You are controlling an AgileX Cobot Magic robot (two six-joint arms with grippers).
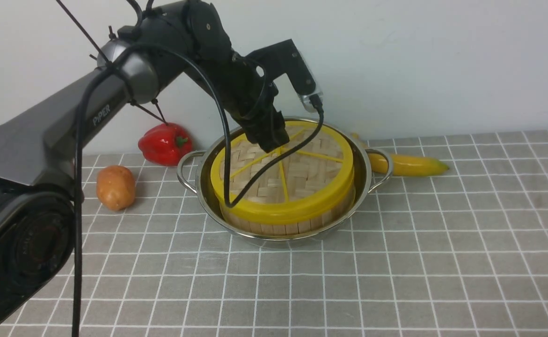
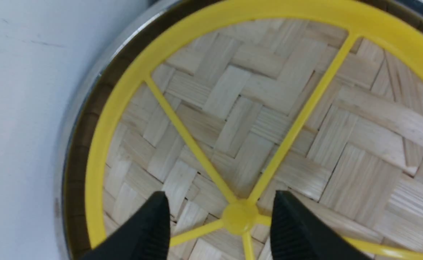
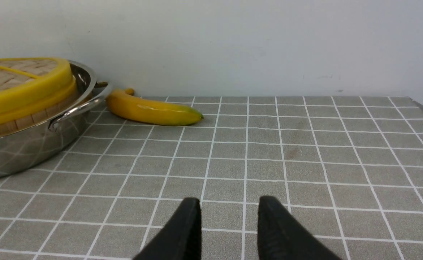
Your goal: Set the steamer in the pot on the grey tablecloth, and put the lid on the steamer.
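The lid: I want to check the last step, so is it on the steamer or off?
On. The lid lies flat atop the steamer, which sits inside the pot.

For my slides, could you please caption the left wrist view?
Open left gripper fingers straddle the hub of the lid, seated inside the pot.

lid [image 1: 283,171] on steamer [image 1: 283,220] in pot [image 1: 199,187]

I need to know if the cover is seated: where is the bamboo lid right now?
In the front view the lid sits on the steamer inside the pot, centre table, directly under the open left gripper.
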